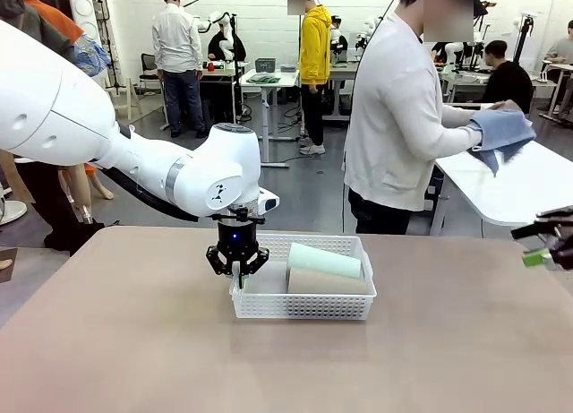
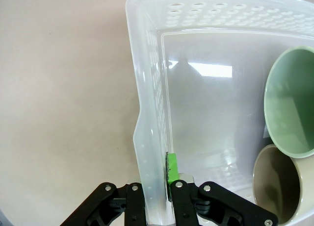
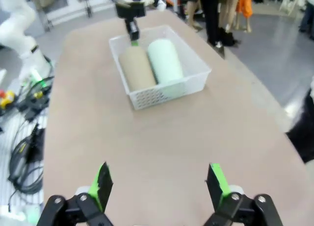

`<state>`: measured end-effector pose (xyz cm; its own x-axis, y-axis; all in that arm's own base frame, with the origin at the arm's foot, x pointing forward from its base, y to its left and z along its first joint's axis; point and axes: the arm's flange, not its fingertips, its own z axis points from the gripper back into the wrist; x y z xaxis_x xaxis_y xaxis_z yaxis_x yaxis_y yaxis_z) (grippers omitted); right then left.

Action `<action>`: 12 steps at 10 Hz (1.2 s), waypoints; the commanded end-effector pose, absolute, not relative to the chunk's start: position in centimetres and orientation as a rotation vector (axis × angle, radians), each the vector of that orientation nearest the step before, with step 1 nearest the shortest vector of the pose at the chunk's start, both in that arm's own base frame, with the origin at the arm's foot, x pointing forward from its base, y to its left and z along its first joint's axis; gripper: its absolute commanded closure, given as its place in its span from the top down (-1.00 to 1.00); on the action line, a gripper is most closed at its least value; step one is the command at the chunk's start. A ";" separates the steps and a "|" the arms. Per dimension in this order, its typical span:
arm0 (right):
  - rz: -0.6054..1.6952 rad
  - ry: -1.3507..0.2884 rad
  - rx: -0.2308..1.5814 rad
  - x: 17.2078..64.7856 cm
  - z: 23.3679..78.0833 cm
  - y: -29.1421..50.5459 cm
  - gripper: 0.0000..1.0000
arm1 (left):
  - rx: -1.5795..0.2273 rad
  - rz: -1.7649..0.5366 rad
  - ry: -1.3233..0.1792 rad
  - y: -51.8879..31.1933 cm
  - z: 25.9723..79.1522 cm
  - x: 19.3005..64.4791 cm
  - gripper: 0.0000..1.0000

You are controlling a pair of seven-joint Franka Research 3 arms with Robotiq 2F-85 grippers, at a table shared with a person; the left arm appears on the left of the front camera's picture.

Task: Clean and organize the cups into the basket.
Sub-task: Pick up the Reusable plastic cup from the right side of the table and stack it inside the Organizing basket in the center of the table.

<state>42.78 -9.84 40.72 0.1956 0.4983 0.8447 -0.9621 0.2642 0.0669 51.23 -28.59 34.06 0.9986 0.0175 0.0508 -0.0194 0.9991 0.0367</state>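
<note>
The white lattice basket (image 1: 304,306) sits mid-table. Two cups lie on their sides in its right half: a mint green cup (image 1: 324,261) and, nearer me, a tan cup (image 1: 328,282). My left gripper (image 1: 237,274) points down, shut on the basket's left wall. In the left wrist view that wall (image 2: 147,113) runs between the fingers of the left gripper (image 2: 159,179), with the mint cup's mouth (image 2: 289,103) and the tan cup's mouth (image 2: 277,187) at the right. My right gripper (image 1: 535,241) hovers open at the table's right edge. The right wrist view has the right gripper (image 3: 159,184) with nothing in it, far from the basket (image 3: 167,91).
A person in a white top stands behind the table's far edge, turned to a white side table (image 1: 537,189), with both hands in a blue-grey cloth (image 1: 501,131). The tabletop around the basket is bare.
</note>
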 end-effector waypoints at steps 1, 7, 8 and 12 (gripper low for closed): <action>1.261 -0.750 0.687 44.3 40.1 -10.8 1.00 | 0.042 0.012 -0.049 -28.5 33.8 51.1 -1.00; 1.237 -0.758 0.697 44.1 39.1 -11.4 1.00 | 0.042 0.012 -0.049 -28.5 33.8 51.1 -1.00; 1.237 -0.758 0.697 44.1 39.1 -11.4 1.00 | 0.042 0.012 -0.049 -28.5 33.8 51.1 -1.00; 1.237 -0.758 0.697 44.1 39.1 -11.4 1.00 | 0.042 0.012 -0.049 -28.5 33.8 51.1 -1.00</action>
<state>44.52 -11.63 39.00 0.1426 0.5589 0.8169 -0.9818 0.1845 0.0452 51.23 -28.59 34.06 0.9986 0.0175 0.0508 -0.0194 0.9991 0.0367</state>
